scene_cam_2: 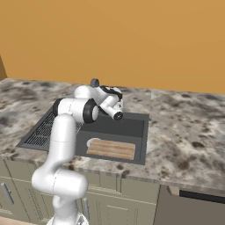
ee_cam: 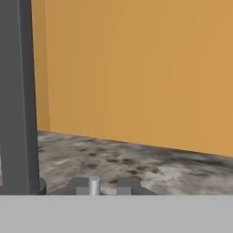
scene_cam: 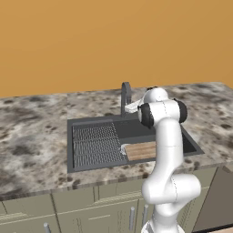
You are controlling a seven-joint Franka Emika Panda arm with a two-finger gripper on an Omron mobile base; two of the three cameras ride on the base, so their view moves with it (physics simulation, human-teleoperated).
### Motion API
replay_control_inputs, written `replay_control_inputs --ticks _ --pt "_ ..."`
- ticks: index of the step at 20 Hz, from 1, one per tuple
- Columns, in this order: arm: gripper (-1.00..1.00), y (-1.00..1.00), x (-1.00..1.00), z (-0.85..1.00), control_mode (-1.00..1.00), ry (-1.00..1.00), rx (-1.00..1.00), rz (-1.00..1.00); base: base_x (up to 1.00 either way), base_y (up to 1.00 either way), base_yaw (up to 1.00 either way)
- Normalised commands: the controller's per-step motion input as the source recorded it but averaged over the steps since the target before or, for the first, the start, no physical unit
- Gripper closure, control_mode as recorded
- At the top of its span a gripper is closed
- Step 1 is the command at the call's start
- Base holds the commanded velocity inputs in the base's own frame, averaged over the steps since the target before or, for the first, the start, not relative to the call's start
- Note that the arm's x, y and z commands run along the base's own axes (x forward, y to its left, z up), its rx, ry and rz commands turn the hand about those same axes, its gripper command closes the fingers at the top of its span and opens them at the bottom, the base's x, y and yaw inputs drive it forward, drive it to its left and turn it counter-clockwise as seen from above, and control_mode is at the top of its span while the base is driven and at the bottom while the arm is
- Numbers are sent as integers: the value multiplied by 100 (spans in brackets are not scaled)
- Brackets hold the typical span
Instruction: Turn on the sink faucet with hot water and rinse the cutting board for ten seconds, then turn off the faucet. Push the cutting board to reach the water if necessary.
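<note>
Cutting board (scene_cam_2: 110,148) in sink (scene_cam_2: 132,127), faucet (scene_cam: 125,93) behind

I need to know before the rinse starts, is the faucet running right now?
Off. No water stream falls from the faucet into the sink, and the cutting board lies flat in the basin.

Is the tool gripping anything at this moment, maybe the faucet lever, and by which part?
It cannot be told. In the hand view the tool shows two close fingertips with a small light peg between them, beside the faucet; contact isn't clear.
</note>
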Motion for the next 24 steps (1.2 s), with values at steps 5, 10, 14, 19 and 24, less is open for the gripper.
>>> replay_control_inputs --ticks 5,10,14,19,24 --pt "100 -46 0 0 -100 0 3 0 0 0 0" --pt "100 -57 0 0 -100 0 3 0 0 0 0" --pt "100 -61 0 0 -100 0 4 0 0 0 0" --pt "100 -56 0 0 -100 0 3 0 0 0 0" --pt "100 -52 0 0 -100 0 3 0 0 0 0"
